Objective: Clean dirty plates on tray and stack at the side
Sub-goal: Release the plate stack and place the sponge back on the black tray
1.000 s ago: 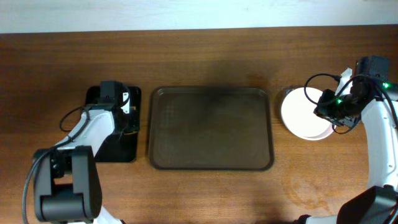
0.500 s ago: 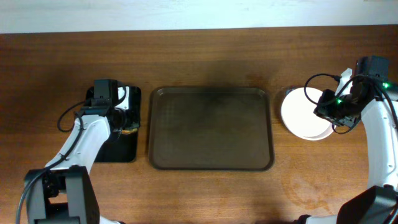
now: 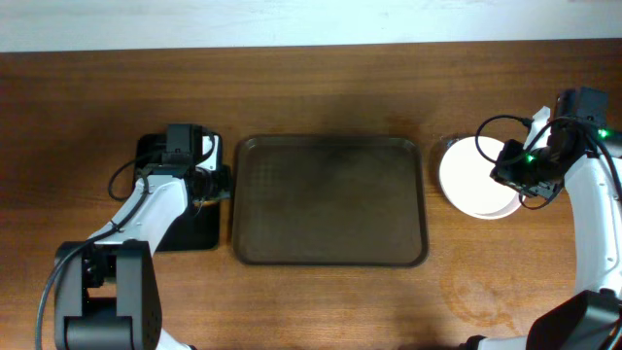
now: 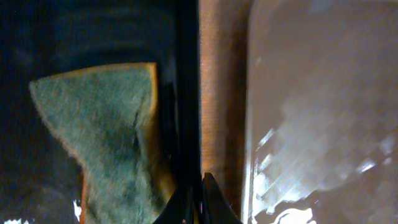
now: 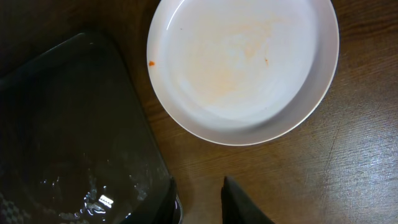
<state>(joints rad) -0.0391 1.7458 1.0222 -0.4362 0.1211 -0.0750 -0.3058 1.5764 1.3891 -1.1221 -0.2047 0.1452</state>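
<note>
Change: left gripper (image 4: pixel 198 200) swings from over sponge (image 4: pixel 102 137) toward left rim of tray (image 3: pixel 330 199). Jaws pinched together, nothing in them. Sponge lies on black tray (image 3: pixel 185 233), left of tray.
Right gripper (image 5: pixel 199 193) unmoved above plates (image 3: pixel 471 180), just right of tray. Jaws slightly apart, empty.
No plate on tray; top plate keeps faint orange smear. Judgement: wiping not over, top plate still dirty.
</note>
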